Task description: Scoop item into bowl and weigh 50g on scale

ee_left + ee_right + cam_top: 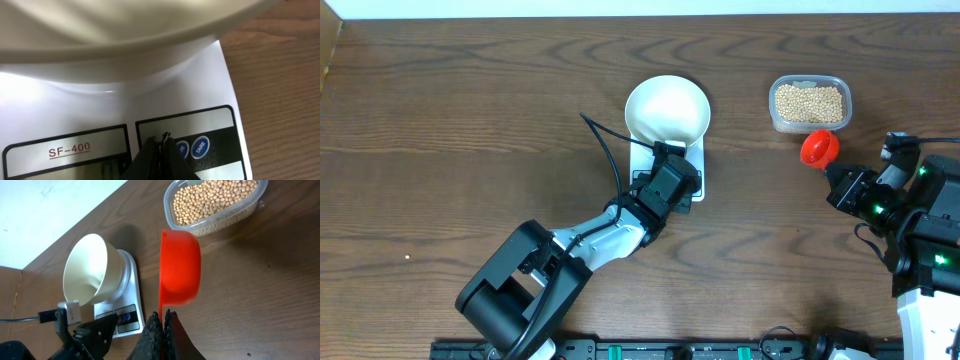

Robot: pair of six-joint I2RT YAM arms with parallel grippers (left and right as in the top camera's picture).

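Beans (215, 202) are lying in a clear tub (772, 105), far right on the counter (470, 120). The white bowl (667, 108) is sitting on the scale (75, 105), well apart from the tub. We are seeing the left arm (610, 232) reaching forward from the near edge, wrist low over the scale's front. Its jaws are pressed together, tips at the panel beside the blue buttons (200, 146); contact we cannot tell. The right arm (920, 215) is angling inward, its jaws clamping the handle of a red scoop (818, 147), which is hanging just beside the tub's near rim.
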